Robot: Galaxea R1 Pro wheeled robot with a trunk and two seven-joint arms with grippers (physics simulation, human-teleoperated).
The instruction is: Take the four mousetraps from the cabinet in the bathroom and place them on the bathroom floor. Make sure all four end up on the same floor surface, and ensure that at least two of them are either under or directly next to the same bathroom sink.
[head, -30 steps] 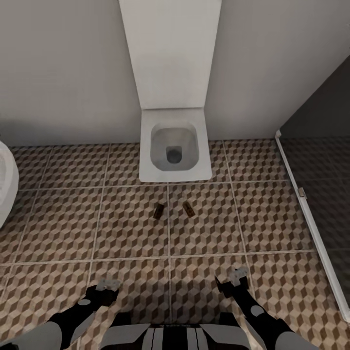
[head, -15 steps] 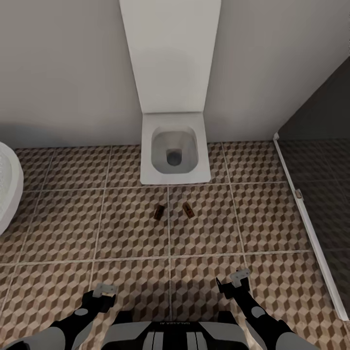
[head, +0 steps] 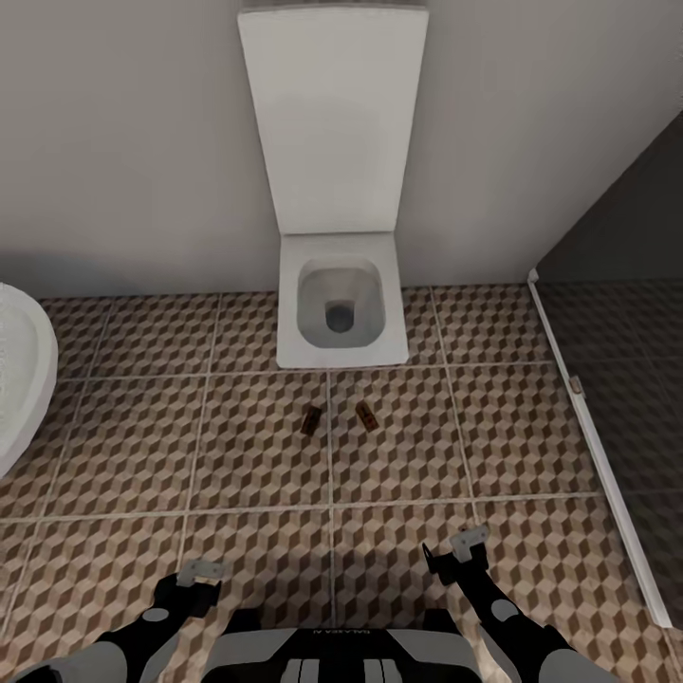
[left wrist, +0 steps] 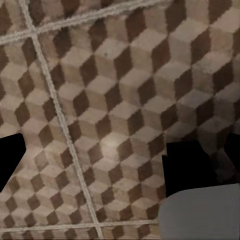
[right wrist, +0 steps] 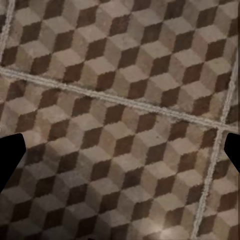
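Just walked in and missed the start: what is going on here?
The robot faces a white toilet. Two mousetraps lie side by side on the cube-patterned bathroom floor in front of it. The left gripper and the right gripper hang low and open, holding nothing.

A white square toilet stands against the pale wall, its lid raised upright. A rounded white fixture, perhaps the sink, shows at the left edge. A white threshold strip borders darker tiles on the right.
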